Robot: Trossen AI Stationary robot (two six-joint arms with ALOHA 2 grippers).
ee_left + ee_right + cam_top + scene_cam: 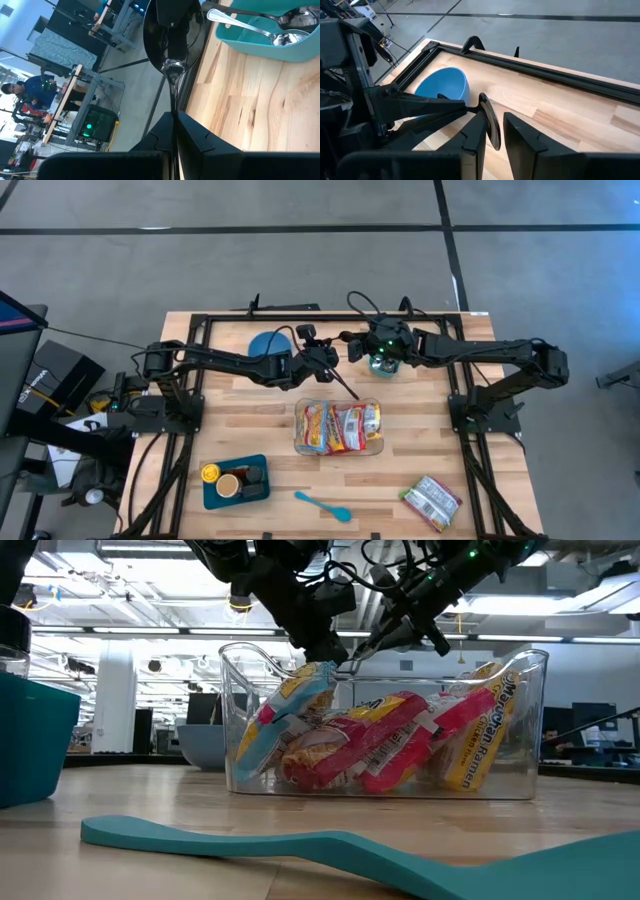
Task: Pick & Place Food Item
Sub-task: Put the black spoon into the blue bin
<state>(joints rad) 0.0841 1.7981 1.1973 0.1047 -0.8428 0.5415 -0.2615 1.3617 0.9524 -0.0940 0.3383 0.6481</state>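
Gripping black spoon (172,35), left fingers (200,142) closed

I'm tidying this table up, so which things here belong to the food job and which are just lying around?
In use: black spoon, held in the left gripper, with the right gripper straddling it; ramen packets in the clear container.

Lying about: blue bowl, teal spatula, teal tray, loose packet, teal cutlery bin.
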